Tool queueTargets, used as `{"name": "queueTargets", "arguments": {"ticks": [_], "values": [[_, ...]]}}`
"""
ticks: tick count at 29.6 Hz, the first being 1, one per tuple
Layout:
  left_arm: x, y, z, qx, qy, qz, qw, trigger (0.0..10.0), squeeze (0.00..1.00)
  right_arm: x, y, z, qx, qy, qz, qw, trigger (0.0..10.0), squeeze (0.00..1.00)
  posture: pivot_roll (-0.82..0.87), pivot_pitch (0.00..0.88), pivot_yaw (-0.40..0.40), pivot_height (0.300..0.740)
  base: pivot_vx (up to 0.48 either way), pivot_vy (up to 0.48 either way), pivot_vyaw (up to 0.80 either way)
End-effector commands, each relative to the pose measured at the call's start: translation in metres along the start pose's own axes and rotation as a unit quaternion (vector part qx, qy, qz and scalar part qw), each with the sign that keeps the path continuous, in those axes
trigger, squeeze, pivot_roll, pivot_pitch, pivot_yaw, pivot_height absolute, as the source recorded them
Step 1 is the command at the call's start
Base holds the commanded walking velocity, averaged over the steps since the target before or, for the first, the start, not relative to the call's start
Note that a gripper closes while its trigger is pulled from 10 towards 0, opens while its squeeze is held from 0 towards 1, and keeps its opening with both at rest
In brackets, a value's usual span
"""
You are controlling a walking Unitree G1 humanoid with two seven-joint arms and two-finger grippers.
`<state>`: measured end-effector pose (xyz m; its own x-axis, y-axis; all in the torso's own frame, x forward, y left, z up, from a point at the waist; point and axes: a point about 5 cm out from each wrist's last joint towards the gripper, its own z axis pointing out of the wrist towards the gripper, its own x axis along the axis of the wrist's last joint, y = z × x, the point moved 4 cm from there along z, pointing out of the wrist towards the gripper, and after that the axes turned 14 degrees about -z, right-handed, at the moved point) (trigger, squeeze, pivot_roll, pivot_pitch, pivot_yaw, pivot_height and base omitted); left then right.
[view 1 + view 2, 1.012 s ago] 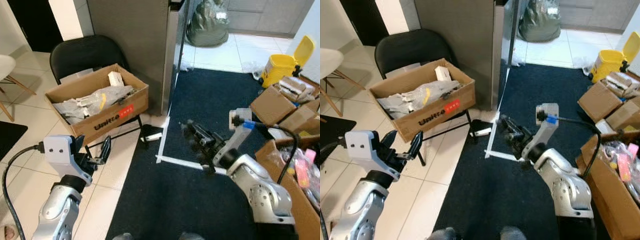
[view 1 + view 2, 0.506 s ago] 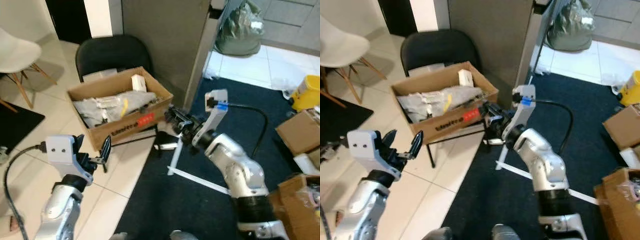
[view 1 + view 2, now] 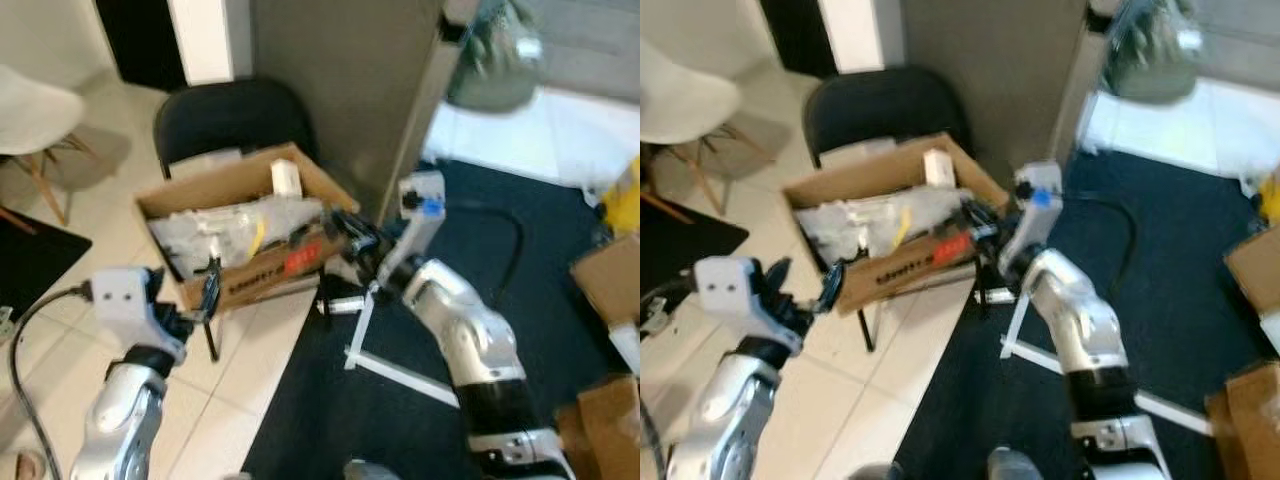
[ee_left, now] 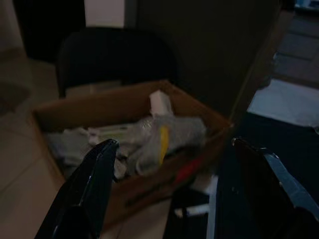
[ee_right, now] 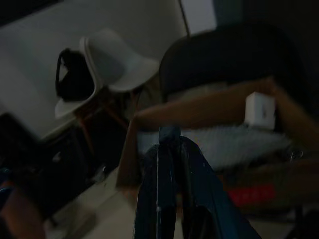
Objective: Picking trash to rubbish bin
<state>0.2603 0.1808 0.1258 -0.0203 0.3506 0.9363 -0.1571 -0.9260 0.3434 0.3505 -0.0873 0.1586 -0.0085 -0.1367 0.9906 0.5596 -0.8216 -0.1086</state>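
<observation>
A cardboard box (image 3: 262, 283) full of grey plastic wrap and scraps, with a small white carton (image 3: 285, 178) at the back, rests on a black chair (image 3: 230, 115). My right gripper (image 3: 338, 222) hovers at the box's near right corner. Its fingers (image 5: 164, 164) are pressed shut, and I make out nothing between them. My left gripper (image 3: 190, 290) is open in front of the box's left end, with the box (image 4: 149, 144) framed between its fingers (image 4: 94, 179). A small black and white piece of trash (image 3: 340, 304) lies on the floor under the chair's right side.
A grey pillar (image 3: 350, 90) stands right behind the chair. Dark carpet (image 3: 420, 330) with a white tape strip (image 3: 365, 320) spreads to the right. A white chair (image 3: 30, 110) and a black mat (image 3: 30, 262) are on the left. Cardboard boxes (image 3: 605, 290) sit far right.
The view has swung left and is now blurred. My right gripper went from above the carpet to the box's right corner. The left gripper stays open.
</observation>
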Motion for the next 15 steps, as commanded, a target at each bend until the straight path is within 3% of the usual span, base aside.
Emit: {"name": "queueTargets", "arguments": {"ticks": [1,15], "values": [[-0.0055,-0.0046,-0.0016,0.011,-0.01,0.006,1.0,10.0,0.0,0.0012,-0.0049,0.0042,0.008,0.006,0.001,1.0,10.0,0.0,-0.02,0.0,-0.052,0.74,0.48,0.0,0.0],[-0.0064,-0.004,-0.0022,0.012,-0.011,0.008,1.0,10.0,0.0,-0.0002,-0.0079,0.006,0.016,0.006,0.002,1.0,10.0,0.0,-0.02,0.0,-0.057,0.74,0.48,0.0,0.0]]}}
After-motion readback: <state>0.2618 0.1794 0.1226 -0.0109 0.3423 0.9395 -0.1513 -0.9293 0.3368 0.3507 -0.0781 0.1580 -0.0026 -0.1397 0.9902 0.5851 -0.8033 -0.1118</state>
